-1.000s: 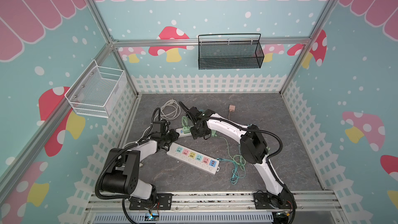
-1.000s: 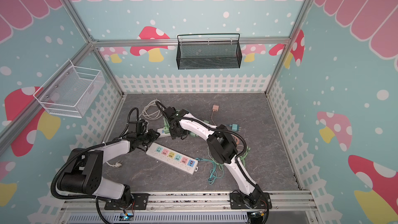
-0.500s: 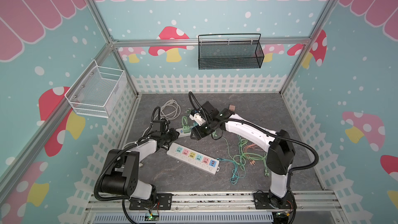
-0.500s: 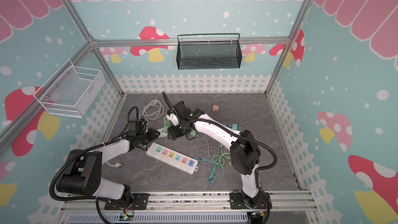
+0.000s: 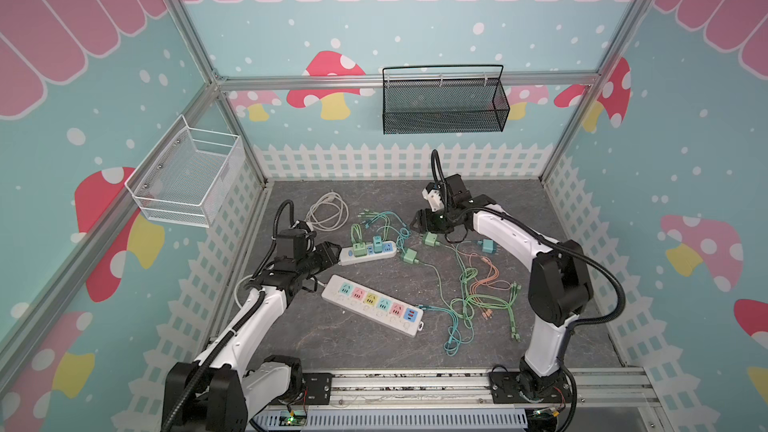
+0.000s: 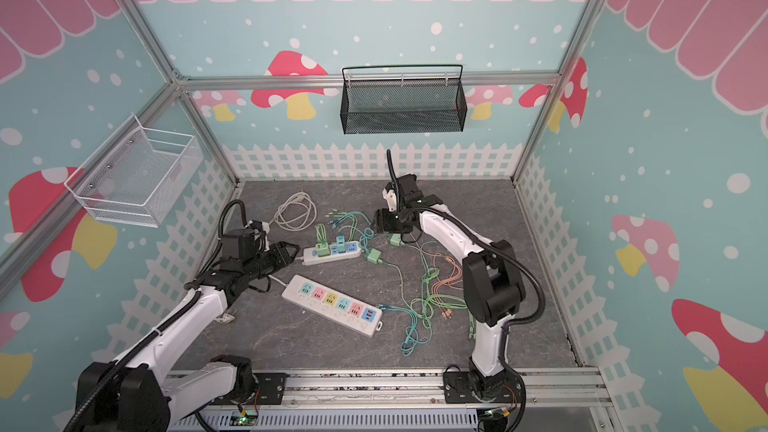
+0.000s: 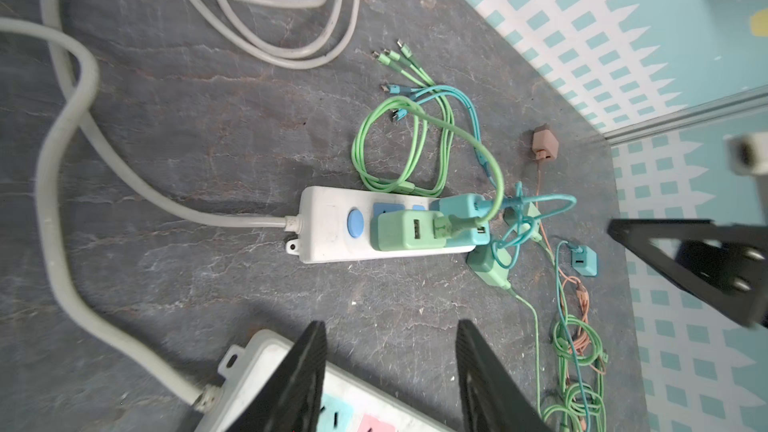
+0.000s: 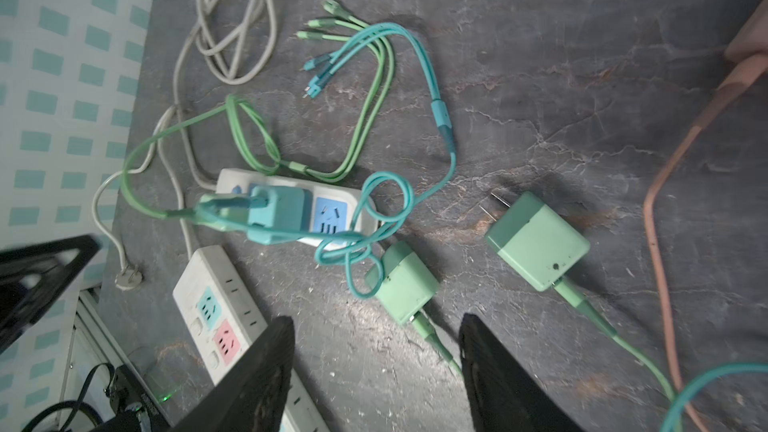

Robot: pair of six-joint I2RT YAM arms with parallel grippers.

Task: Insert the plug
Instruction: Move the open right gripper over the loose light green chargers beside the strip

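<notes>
Tabletop scene from above, shown in both top views: a dark, stone-look surface (image 5: 382, 195) scattered with chargers and cables. The left claw (image 5: 329, 252) is raised, just beside the cord end of a small power strip (image 5: 388, 248); it does not touch the strip. A green adapter (image 5: 358, 250) and a teal adapter (image 5: 377, 244) are already seated in that strip. The right claw (image 5: 419, 221) hovers near the strip's far end, close to a loose green plug (image 5: 431, 239). A second green plug (image 5: 409, 256) lies just beside the strip. A long power strip (image 5: 372, 305) with coloured sockets lies nearer the robot, with nothing plugged in.

Left wrist view: the claw's two black fingers (image 7: 299, 384) stand apart with nothing between them, pointing toward the small strip's cord end.

Right wrist view: this claw's fingers (image 8: 498, 384) are likewise spread and empty. Ahead of them both green plugs lie on their sides, one showing bare prongs. One blue socket (image 8: 330, 218) on the small strip is free.

Progress, as a judgement: two plugs look done, and at least one more waits on the surface. Neither claw has a plug in hand, so picking one up, lining its prongs up with the free socket and pressing it in all remain.
</notes>
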